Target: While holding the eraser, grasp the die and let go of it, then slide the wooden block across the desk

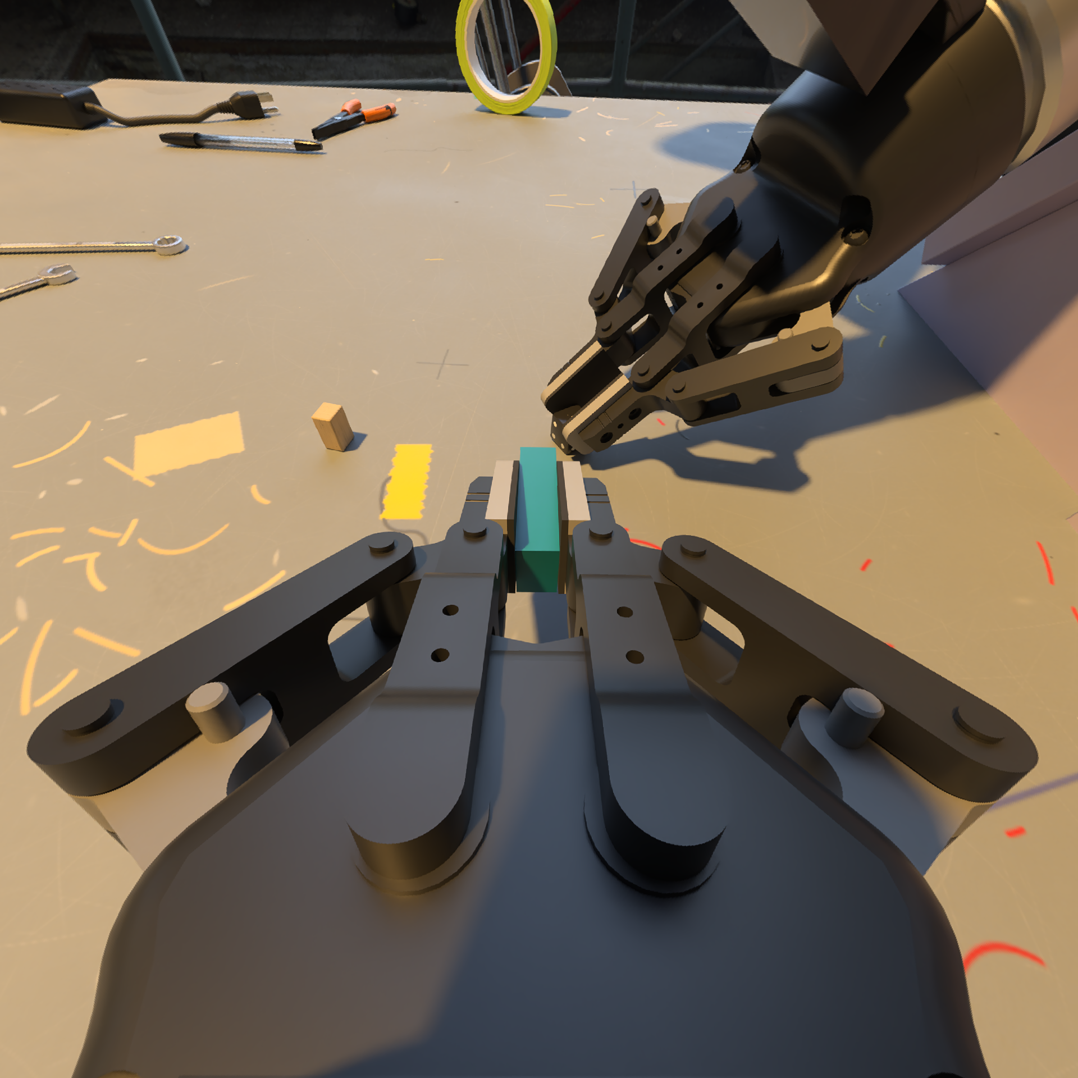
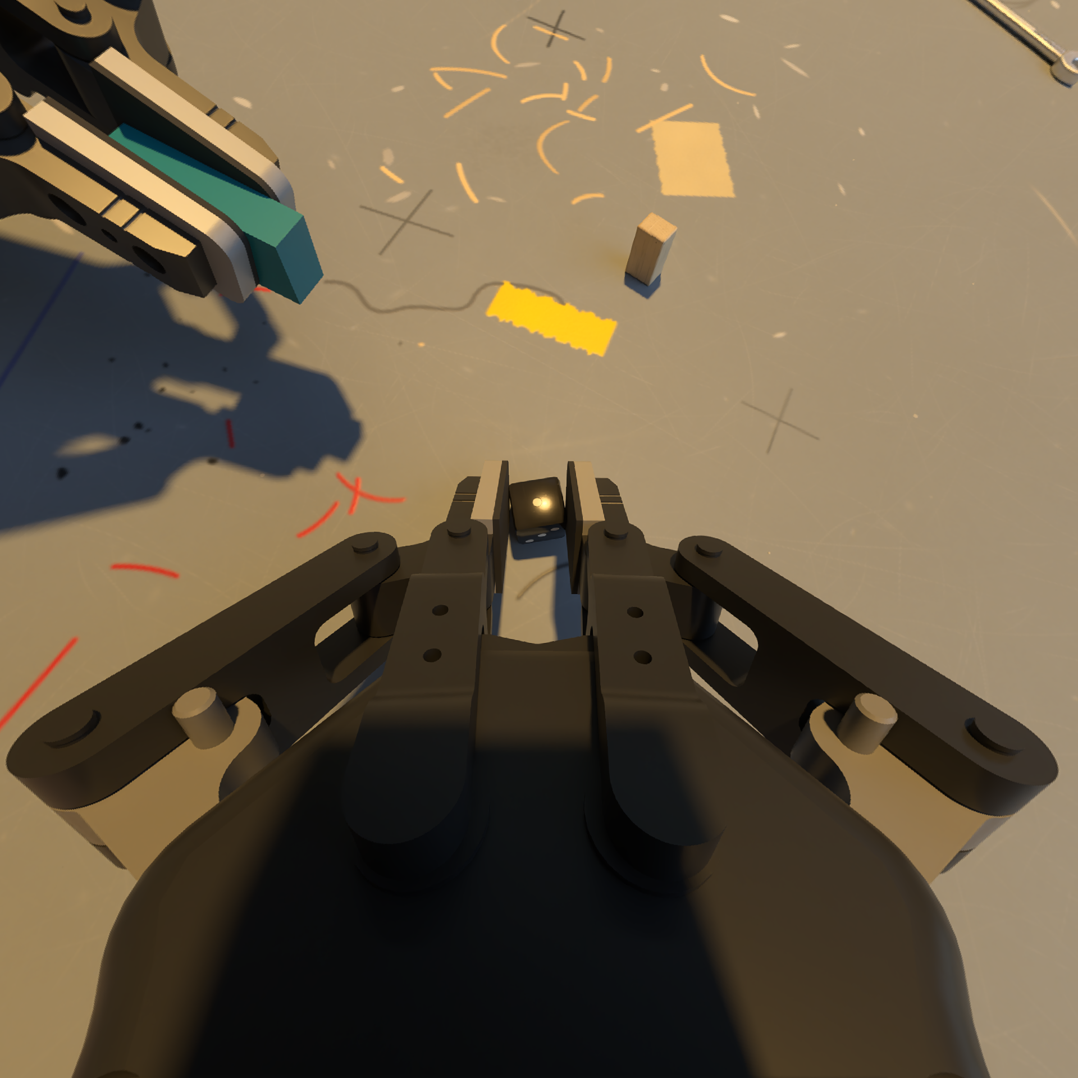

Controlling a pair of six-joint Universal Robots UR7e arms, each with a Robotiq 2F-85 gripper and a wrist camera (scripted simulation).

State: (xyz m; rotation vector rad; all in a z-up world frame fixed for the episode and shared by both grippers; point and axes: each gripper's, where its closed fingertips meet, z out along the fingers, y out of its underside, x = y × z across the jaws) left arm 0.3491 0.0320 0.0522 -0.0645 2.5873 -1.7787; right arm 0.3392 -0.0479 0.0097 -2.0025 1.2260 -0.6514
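Note:
My left gripper is shut on the teal eraser, which sticks out past the pads and is held well above the desk. It also shows in the right wrist view, at the upper left, with the eraser. My right gripper is low at the desk with its pads closed against the black die. In the left wrist view the right gripper is just beyond my left fingertips, and the die peeks out at its tip. The small wooden block stands free on the desk.
A yellow tape patch and a pale patch lie flat near the block. Wrenches, a pen, a clamp, a power adapter and a tape roll are at the far side. A grey box stands at the right.

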